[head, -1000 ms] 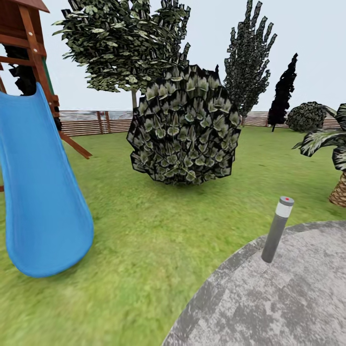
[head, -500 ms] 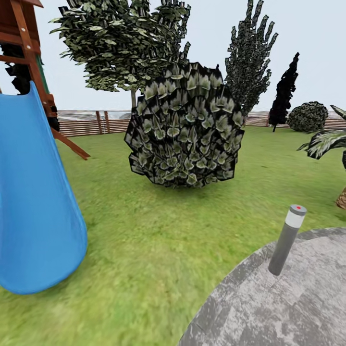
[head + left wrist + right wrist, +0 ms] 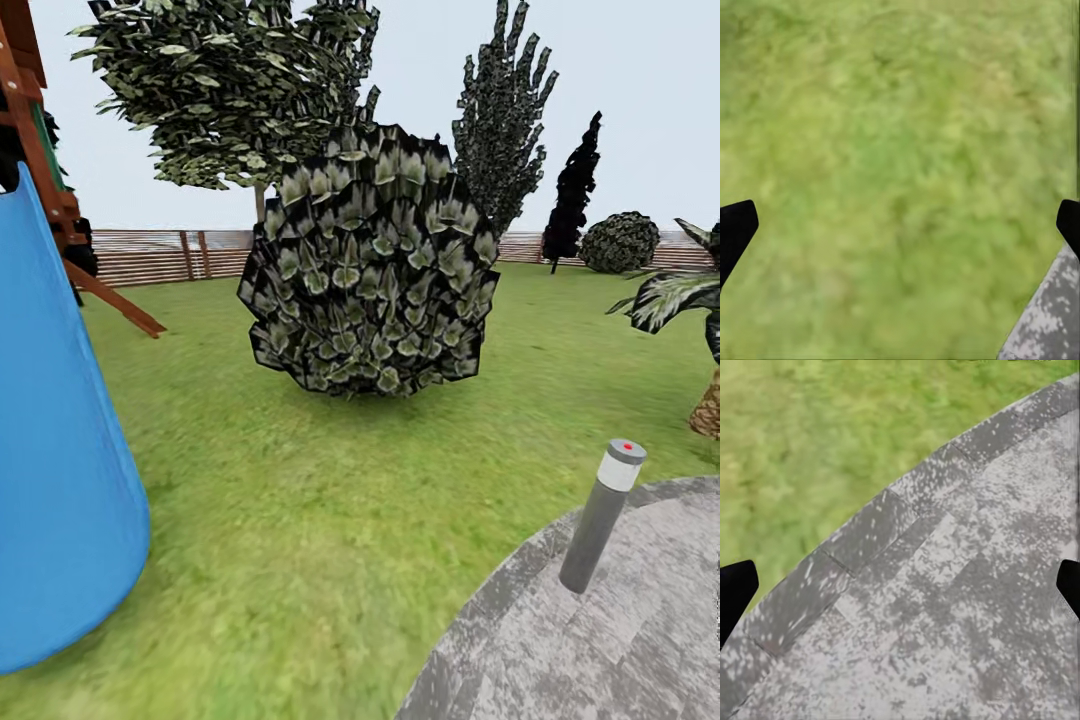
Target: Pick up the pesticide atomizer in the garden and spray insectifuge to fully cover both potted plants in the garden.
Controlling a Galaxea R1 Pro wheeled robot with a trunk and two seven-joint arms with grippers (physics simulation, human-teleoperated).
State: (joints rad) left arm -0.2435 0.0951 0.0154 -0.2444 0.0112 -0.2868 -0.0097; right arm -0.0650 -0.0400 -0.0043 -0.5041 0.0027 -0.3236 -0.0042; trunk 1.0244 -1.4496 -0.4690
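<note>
Three views, taken in turn. From the head: a mottled green lawn (image 3: 300,520), soft and blurred in texture, with a rounded broad-leaved bush (image 3: 370,262) at centre, dark and scaly-looking. At the left edge, a smooth blue slide (image 3: 55,450) under a brown wooden frame (image 3: 40,170). Lower right, a curved grey stone patio (image 3: 640,640), speckled, bearing a slim grey bollard lamp (image 3: 603,515) with a red-dotted cap, tilted slightly. Far back, a slatted brown fence (image 3: 170,255) and dark trees (image 3: 505,110); a palm-like plant (image 3: 690,320) cut off at right. Against the earlier pictures, bush and slide shifted slightly leftward, slide now a little more cut off: camera movement, not the things'. No atomizer or small potted plants visible here.

Left wrist: grass, a corner of patio stone, left gripper (image 3: 900,229) with dark fingertips spread wide, nothing between.

Right wrist: patio's brick-edged rim meeting grass, right gripper (image 3: 900,589) likewise parted and empty.
</note>
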